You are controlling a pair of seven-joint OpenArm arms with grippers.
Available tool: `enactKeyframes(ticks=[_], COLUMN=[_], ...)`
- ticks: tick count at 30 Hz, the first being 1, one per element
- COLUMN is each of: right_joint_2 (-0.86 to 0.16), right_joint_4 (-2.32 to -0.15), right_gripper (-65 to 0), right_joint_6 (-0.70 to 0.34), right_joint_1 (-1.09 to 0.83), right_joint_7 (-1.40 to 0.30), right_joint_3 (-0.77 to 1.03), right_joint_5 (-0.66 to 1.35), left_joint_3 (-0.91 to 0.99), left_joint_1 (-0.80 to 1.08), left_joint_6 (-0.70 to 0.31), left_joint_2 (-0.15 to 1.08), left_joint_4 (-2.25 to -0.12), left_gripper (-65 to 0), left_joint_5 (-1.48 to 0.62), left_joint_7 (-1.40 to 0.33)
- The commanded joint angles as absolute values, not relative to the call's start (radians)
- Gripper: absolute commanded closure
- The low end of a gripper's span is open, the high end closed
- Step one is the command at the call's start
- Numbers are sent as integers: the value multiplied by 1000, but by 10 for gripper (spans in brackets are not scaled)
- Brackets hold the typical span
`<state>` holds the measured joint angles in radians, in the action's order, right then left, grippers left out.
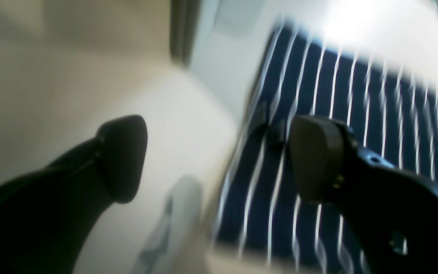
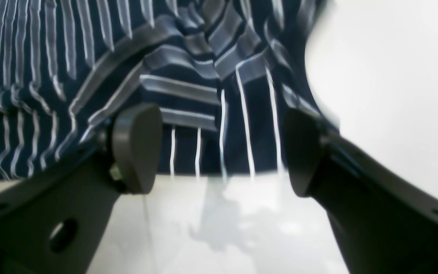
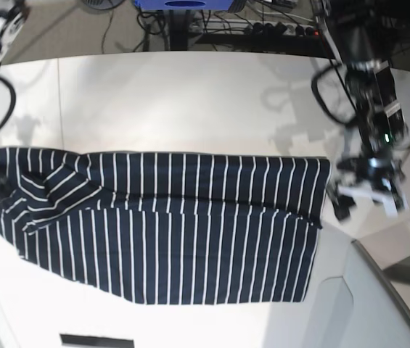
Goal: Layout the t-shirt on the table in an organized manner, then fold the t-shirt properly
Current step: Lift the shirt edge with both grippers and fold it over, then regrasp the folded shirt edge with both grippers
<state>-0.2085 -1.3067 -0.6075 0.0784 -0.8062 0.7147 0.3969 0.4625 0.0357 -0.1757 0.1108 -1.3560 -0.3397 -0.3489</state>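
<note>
The t-shirt (image 3: 168,232), dark navy with thin white stripes, lies spread across the table (image 3: 190,94), its upper part doubled over and a sleeve bunched at the left. My left gripper (image 3: 344,203) hovers by the shirt's right edge. In the left wrist view this gripper (image 1: 219,158) is open with nothing between its fingers, one finger (image 1: 316,158) over the t-shirt (image 1: 356,114). My right gripper (image 2: 219,152) is open too, above the wrinkled edge of the t-shirt (image 2: 203,76). In the base view it sits at the far left edge, barely visible.
Cables and a power strip (image 3: 277,25) run behind the table's far edge. The tabletop's curved edge (image 3: 368,261) cuts in at the bottom right, with floor beyond. A thin seam line (image 3: 59,94) crosses the table at the left.
</note>
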Motion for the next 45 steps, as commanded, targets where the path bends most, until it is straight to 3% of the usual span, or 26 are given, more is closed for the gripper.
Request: enactKeyframes(ticks=[1, 5, 9, 19, 24, 30, 33, 38, 39, 45], right_joint_2=[-194, -101, -81, -160, -239, -274, -274, -269, -268, -268], right_joint_4=[-1357, -1392, -1316, -995, -811, -714, -714, -705, -705, -705], right_gripper=[-482, -482, -482, -482, -482, -473, -369, -23, 0, -8], right_joint_6=[-621, -621, -619, -578, -578, -578, -578, -578, -578, -578], right_joint_1=[71, 28, 21, 107, 170, 214, 217, 216, 214, 211], right_joint_7=[-789, -796, -802, -687, -611, -549, -550, -552, -552, -552], right_joint_3=[751, 885, 932, 984, 984, 984, 984, 984, 984, 984], right_joint_5=[427, 420, 420, 421, 424, 423, 423, 423, 423, 421], left_joint_3=[469, 466, 463, 461, 390, 348, 346, 355, 355, 352], left_joint_1=[56, 189, 272, 329, 335, 328, 323, 306, 302, 231], left_joint_6=[-179, -179, -179, -180, -260, -262, -262, -262, -262, -262], left_joint_2=[122, 159, 183, 182, 183, 179, 179, 179, 179, 177], left_joint_4=[-1380, -1386, -1383, -1388, -1382, -1376, -1376, -1369, -1354, -1247], left_gripper=[-561, -561, -559, -559, -559, -559, -559, -504, -492, -492], left_joint_5=[-389, -650, -794, -800, -797, -797, -797, -797, -799, -803], left_joint_7=[-331, -331, -331, -332, -332, -331, -329, -328, -328, -326])
